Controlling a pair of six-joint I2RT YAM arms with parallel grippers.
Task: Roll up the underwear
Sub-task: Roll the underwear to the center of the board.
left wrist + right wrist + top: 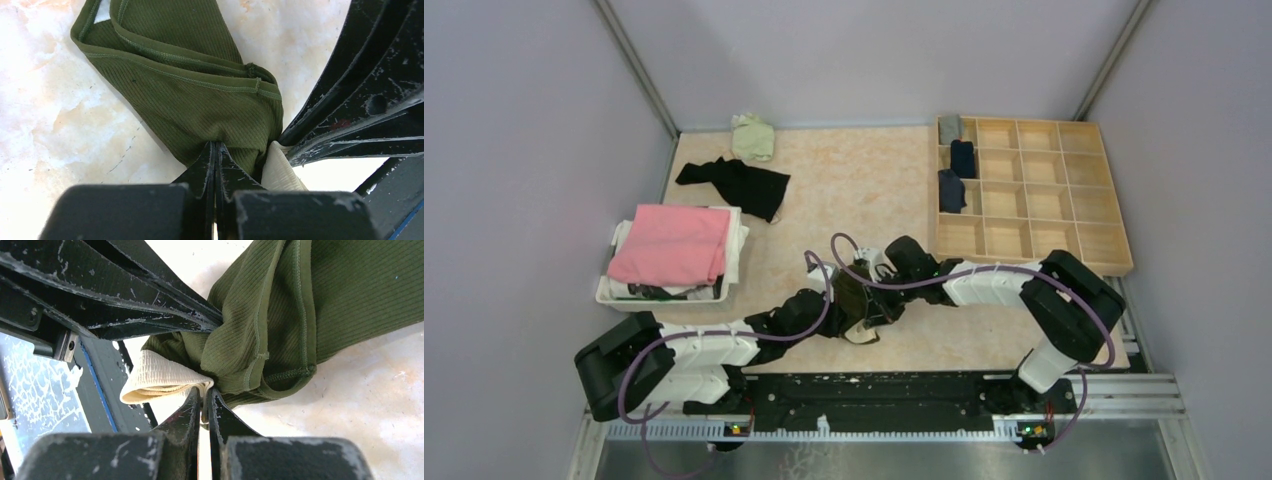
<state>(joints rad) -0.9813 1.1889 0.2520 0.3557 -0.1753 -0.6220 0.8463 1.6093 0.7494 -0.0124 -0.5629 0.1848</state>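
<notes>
Left claw point(215, 146): pinched shut on olive briefs point(200, 95), left of the tray point(1044, 200).
Briefs: bunched between both claws, left of the tray's near corner.
Right claw point(204, 391): pinched shut on the briefs by their beige band point(155, 380), nearer the tray.
Tray: three rolled pairs point(962, 158) in its left column.

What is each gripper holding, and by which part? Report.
Both hold the olive green underwear at one bunched end: left gripper pinches the green fabric, right gripper the beige waistband beside it.
</notes>
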